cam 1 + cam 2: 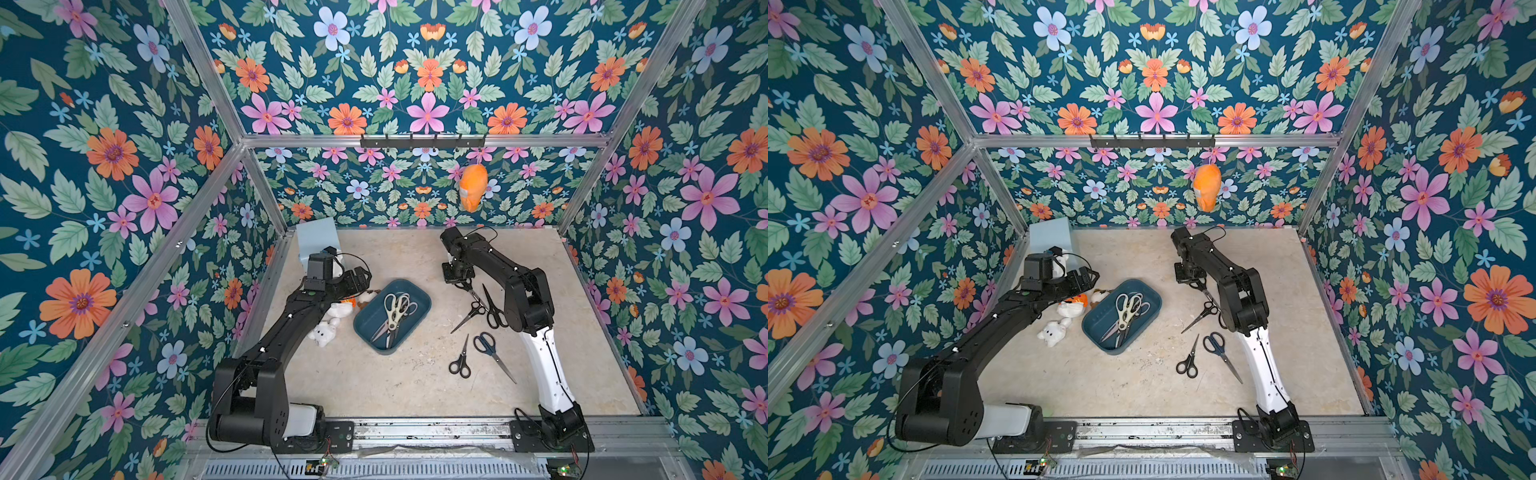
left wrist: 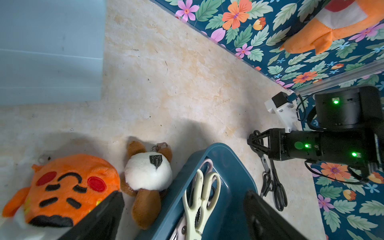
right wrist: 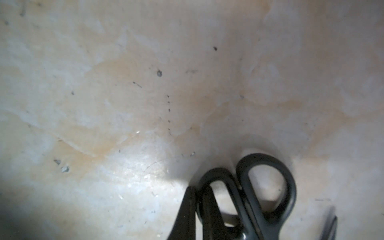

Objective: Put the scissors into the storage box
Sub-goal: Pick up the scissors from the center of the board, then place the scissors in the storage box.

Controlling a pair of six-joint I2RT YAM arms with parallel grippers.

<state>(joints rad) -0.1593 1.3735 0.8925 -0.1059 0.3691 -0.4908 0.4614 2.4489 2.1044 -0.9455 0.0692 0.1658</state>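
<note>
The storage box, a shallow dark teal tray, sits mid-table and holds cream-handled shears lying on other scissors. My right gripper is low over the table right of the box, shut on one handle loop of black-handled scissors. Beside them lie small black scissors and large black scissors. Nearer the front are blue-handled scissors and another small black pair. My left gripper hangs open over the box's far left end, holding nothing.
Left of the box lie an orange plush, a brown-and-white plush and a white plush. A pale blue block stands in the back left corner. An orange plush hangs from the hook rail on the back wall.
</note>
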